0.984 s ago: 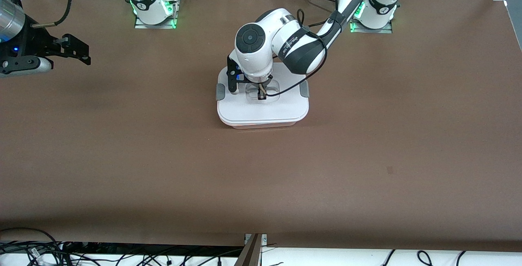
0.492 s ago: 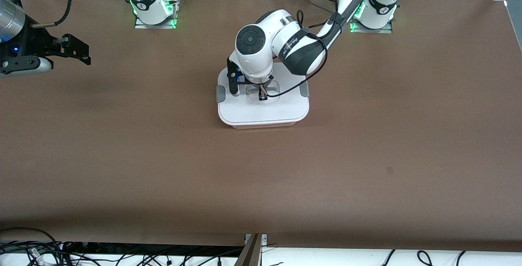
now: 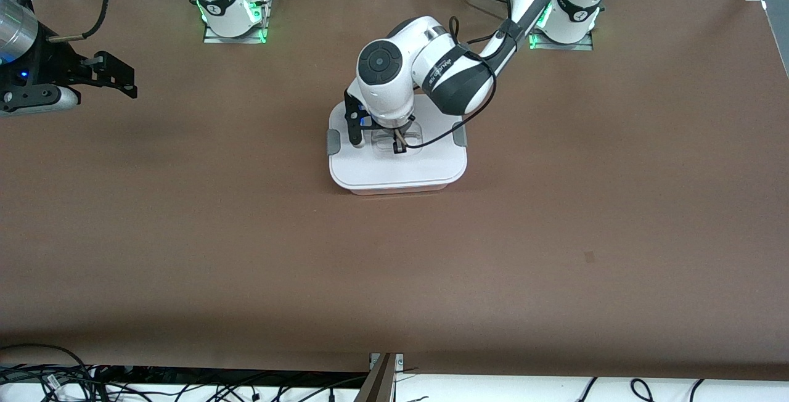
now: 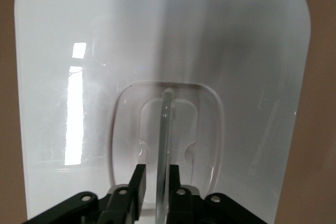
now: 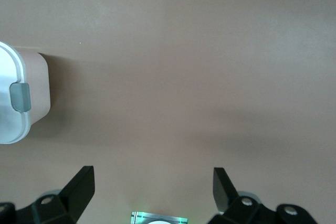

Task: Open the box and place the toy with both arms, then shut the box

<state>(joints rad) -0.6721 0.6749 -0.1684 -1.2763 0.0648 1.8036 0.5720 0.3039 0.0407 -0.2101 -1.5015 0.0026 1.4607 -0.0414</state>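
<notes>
The box (image 3: 397,171) stands in the middle of the table with its white lid on and a grey clip (image 3: 333,141) at each end. My left gripper (image 3: 397,143) is down on the lid's recessed centre. In the left wrist view its fingers (image 4: 137,179) straddle the clear handle (image 4: 165,129), standing slightly open with a small gap beside the handle. My right gripper (image 3: 117,78) waits open over the table toward the right arm's end, away from the box (image 5: 37,87). Nothing is between the right gripper's (image 5: 153,174) fingers. The toy is out of view.
Bare brown table surrounds the box on all sides. The arm bases with green lights (image 3: 234,20) stand along the table edge farthest from the front camera. Cables lie past the nearest edge.
The lid sits on the box as it did a second ago. My left gripper's fingers have parted a little from the handle. The right arm has not moved.
</notes>
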